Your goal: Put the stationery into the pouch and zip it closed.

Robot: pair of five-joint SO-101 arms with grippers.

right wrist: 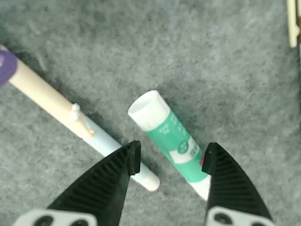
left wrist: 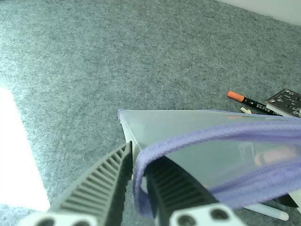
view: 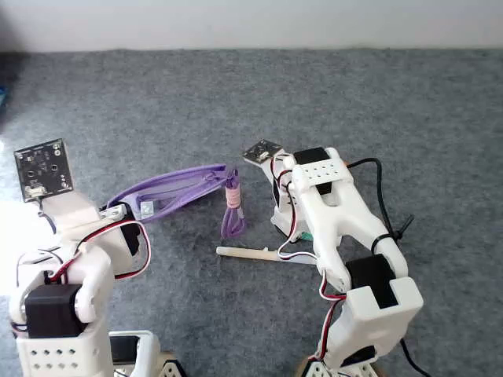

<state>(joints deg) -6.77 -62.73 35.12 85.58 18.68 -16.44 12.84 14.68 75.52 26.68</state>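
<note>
A clear pouch with purple zip trim hangs above the grey carpet, one end pinched by my left gripper. In the left wrist view that gripper is shut on the pouch edge. A purple zip strap dangles from the far end. My right gripper stands open low over a green-and-white glue stick, one finger on each side, not touching it. Beside it lies a cream and pale-blue pen, also. An orange-capped marker lies farther off.
Grey carpet covers the whole work area, with a pale wall along the far edge. Another cream pen lies at the edge of the right wrist view. The right arm stands over the glue stick and part of the pen.
</note>
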